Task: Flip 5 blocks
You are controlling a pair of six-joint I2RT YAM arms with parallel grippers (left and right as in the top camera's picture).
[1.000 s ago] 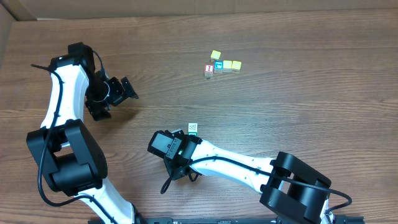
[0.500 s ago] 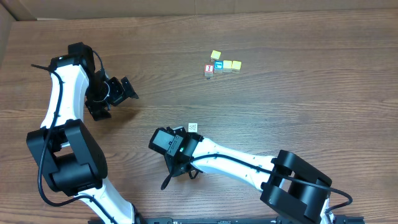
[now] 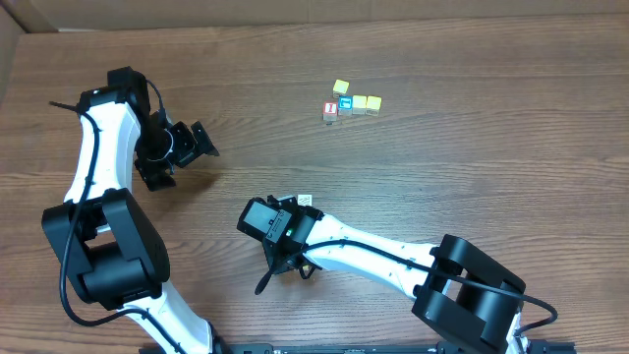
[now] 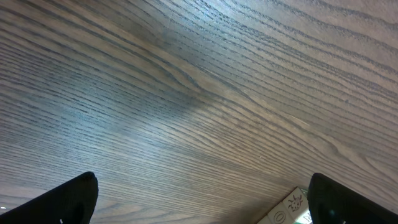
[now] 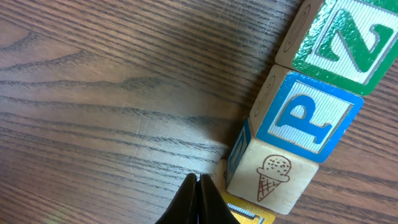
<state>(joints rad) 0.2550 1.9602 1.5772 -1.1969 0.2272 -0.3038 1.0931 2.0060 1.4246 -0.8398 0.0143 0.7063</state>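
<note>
In the right wrist view a row of blocks lies at the right: a green-faced Z block (image 5: 339, 40), a blue-faced P block (image 5: 308, 115) and a pale block with an ice-cream drawing (image 5: 273, 177). My right gripper (image 5: 199, 186) is shut and empty, with its tip just left of the ice-cream block. Overhead, the right gripper (image 3: 293, 208) sits against a small whitish block (image 3: 307, 200). A blue-faced block (image 3: 345, 101) lies in a far cluster. My left gripper (image 3: 192, 143) stands open, far from them. A pale block with a ladybug drawing (image 4: 291, 204) lies by the left gripper's (image 4: 205, 202) right finger.
A red-faced cube (image 3: 330, 110) and yellow cubes (image 3: 367, 102) sit beside the blue block at the back. A yellow cube (image 5: 249, 214) lies under the right gripper's tip. The right arm (image 3: 393, 261) stretches across the front of the wooden table (image 3: 472, 167).
The right gripper has edged right and slightly up, closer to the whitish block, now partly covering it. The left arm has not moved.
</note>
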